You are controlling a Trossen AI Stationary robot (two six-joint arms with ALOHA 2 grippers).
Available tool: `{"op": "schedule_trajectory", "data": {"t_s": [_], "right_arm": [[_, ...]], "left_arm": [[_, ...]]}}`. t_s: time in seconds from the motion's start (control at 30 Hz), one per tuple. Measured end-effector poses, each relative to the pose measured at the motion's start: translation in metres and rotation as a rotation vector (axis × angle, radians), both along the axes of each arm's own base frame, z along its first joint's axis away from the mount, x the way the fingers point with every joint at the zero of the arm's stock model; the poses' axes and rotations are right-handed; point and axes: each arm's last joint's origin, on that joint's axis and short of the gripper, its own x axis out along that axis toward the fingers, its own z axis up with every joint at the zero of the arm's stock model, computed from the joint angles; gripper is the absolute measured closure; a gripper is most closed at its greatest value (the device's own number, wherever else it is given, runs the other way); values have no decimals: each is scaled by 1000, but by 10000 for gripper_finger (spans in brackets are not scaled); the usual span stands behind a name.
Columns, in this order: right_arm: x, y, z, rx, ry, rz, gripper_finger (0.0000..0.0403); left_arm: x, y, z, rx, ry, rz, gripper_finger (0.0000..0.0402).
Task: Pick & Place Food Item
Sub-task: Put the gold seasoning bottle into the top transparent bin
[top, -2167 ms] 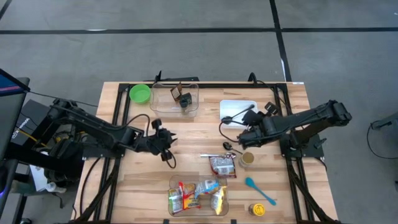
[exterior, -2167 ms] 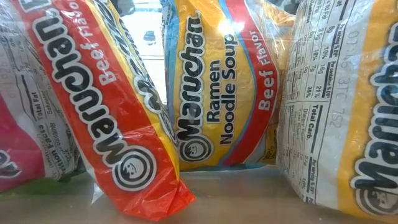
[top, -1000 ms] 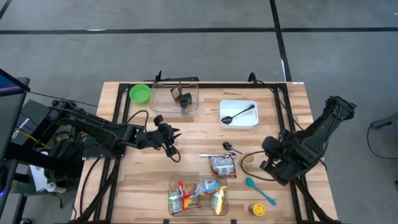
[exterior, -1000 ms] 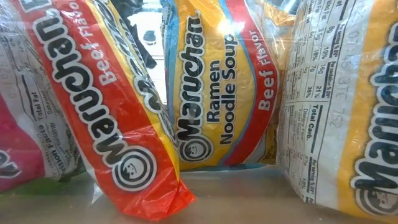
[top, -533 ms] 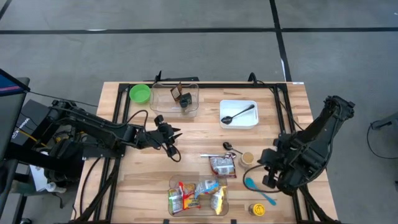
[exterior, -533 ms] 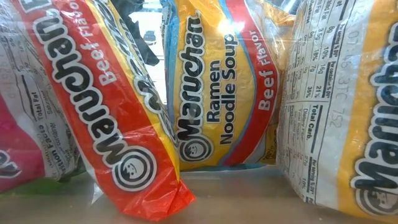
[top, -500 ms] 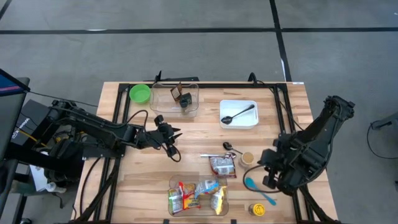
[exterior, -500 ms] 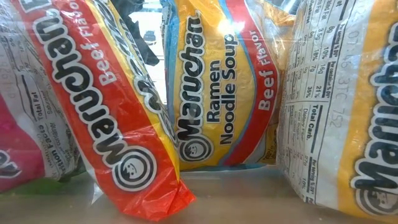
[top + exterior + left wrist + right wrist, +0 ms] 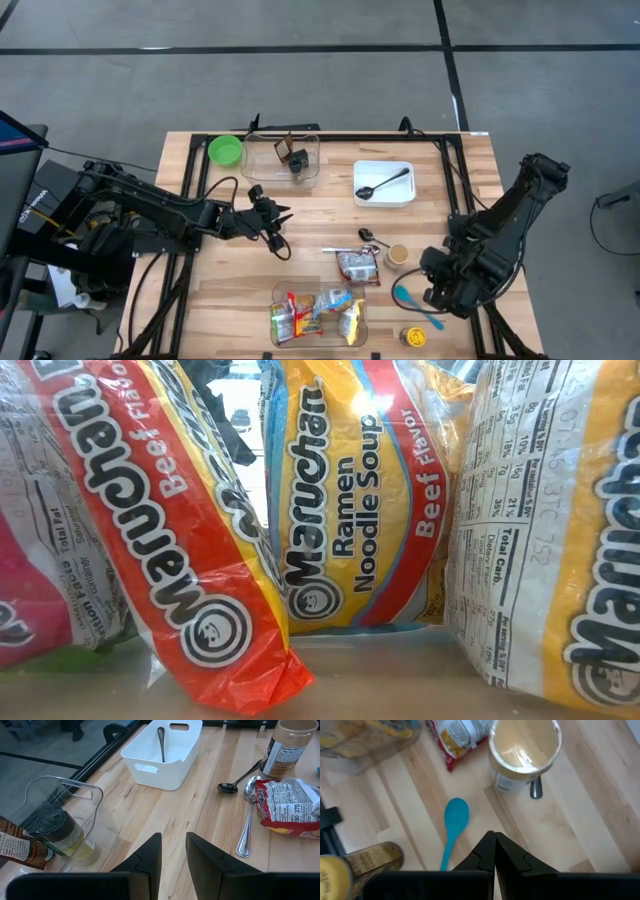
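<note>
Front edge of tabletop: clear bin [image 9: 318,316] of ramen packs [image 9: 355,500], yellow-lidded jar [image 9: 414,337]. Right gripper [image 9: 437,296] clenched, empty, over blue spoon [image 9: 417,305]. Snack bag [image 9: 358,266] mid-table beside open jar [image 9: 398,255]. Left gripper [image 9: 281,218] slightly parted, empty. Rear edge: white tray [image 9: 384,184], green bowl [image 9: 225,150].

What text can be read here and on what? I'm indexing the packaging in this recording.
"Maruchan Ramen Noodle Soup Beef Flavor": middle ramen packet.
"Maruchan Beef Flavor": tilted ramen packet.
"Total Fat": far-left ramen packet.
"Maruchan", "Total Carb.": right ramen packet; its finer print is too small.
"90 370": snack bag; its other print is blurred.
Labels on the peanut butter jar and spice jar: unreadable.
</note>
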Motion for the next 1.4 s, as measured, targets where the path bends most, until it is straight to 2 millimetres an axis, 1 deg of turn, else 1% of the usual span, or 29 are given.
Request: {"op": "schedule_trajectory", "data": {"t_s": [0.2,0.33,0.83,1.0,1.3,1.4], "right_arm": [[0,-1,-19,16,-2,-10,403],[-2,-1,-32,53,31,-13,403],[-7,-9,-80,91,-13,-21,403],[-6,-11,-84,88,-31,-34,403],[6,-19,-84,105,-47,-101,402],[7,-20,-84,104,-48,-113,387]], "left_arm": [[0,0,0,0,0,0,320],[0,0,0,0,0,0,320],[0,0,0,0,0,0,320],[0,0,0,0,0,0,320],[0,0,0,0,0,0,320],[0,0,0,0,0,0,320]]}}
